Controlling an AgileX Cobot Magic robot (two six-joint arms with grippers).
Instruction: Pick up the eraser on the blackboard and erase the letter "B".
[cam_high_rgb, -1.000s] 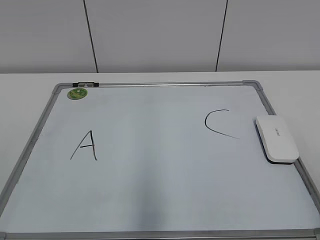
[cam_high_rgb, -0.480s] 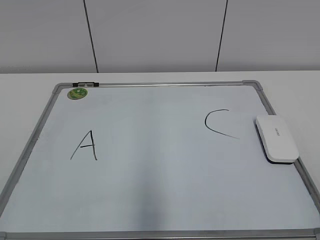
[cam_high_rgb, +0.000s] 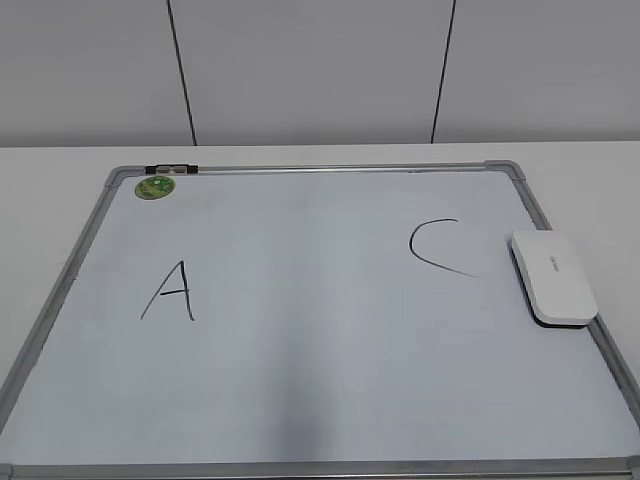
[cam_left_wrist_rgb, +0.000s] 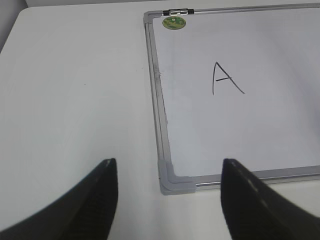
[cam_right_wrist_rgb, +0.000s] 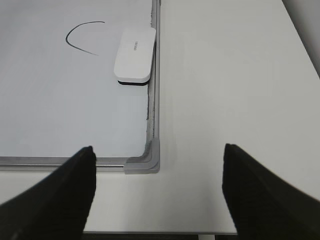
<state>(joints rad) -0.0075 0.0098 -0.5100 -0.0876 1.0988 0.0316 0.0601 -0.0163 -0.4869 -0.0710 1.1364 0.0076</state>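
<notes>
The white eraser (cam_high_rgb: 553, 277) lies flat on the right edge of the blackboard (cam_high_rgb: 320, 168), beside the black "C" (cam_high_rgb: 437, 248); it also shows in the right wrist view (cam_right_wrist_rgb: 134, 54). No letter "B" shows on the board; only the "A" (cam_high_rgb: 172, 290) and the "C" are there, with bare surface between them. My left gripper (cam_left_wrist_rgb: 169, 175) is open and empty above the board's near left corner. My right gripper (cam_right_wrist_rgb: 158, 165) is open and empty above the board's near right corner (cam_right_wrist_rgb: 145, 162). Neither gripper shows in the exterior view.
A small round green magnet (cam_high_rgb: 155, 186) sits at the board's far left corner, next to a black clip on the frame (cam_high_rgb: 171, 169). The board lies on a white table (cam_high_rgb: 580, 165); the table's front edge (cam_right_wrist_rgb: 160, 233) is close below my right gripper.
</notes>
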